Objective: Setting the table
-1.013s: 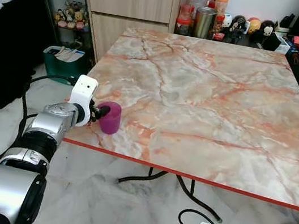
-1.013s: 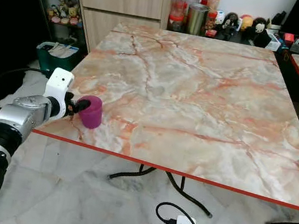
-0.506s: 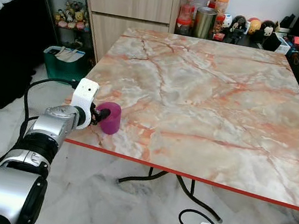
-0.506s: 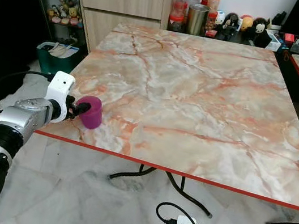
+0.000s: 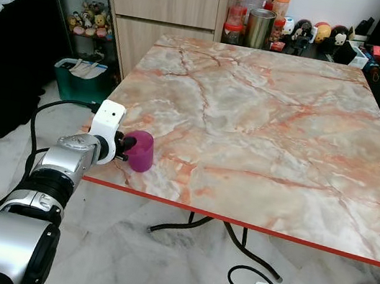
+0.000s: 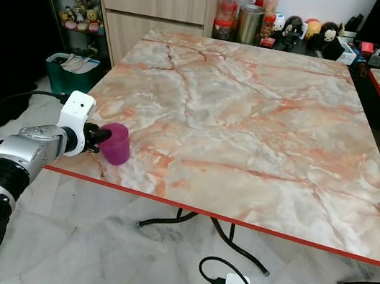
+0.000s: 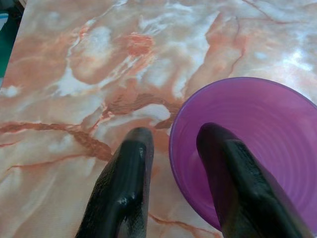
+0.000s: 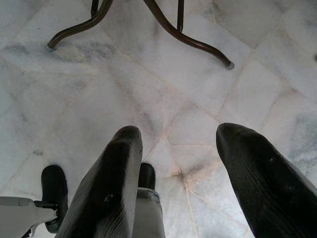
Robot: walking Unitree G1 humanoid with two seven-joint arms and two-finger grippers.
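Low down and nearest, the right gripper [image 8: 176,148] hangs over the pale marble floor [image 8: 148,74]. Its jaws stand wide apart and hold nothing. The arm above it is cut off at the bottom of the eye views, so just its white wrist end shows there. Past the two black fingers [image 8: 109,193] you can see the dark curved bench legs [image 8: 163,27] on the floor, and a small dark part of the robot that is hard to make out.

Next comes the left arm [image 5: 62,164], silver, reaching up to the near left corner of the bench [image 5: 273,127]. The left gripper [image 5: 128,148] has the purple cup's rim between its fingers, not yet closed on it. In the wrist view one finger [image 7: 233,173] is inside the cup and the other [image 7: 124,183] is outside, on the side away from the cup's middle. The jaws are narrow, with the thin cup wall between them. From the eye views the fingers are mostly hidden behind the white wrist block. The cup stands on the bench just in from the red front edge, near the left edge. I cannot tell if it stands quite flat. Its right side is cut off in the wrist view.

At the far edge of the bench, a wooden cabinet [image 5: 169,7] stands, with jars [image 5: 237,11] and a metal tin [image 5: 258,28] beside it. Little figures beyond are too small to make out.
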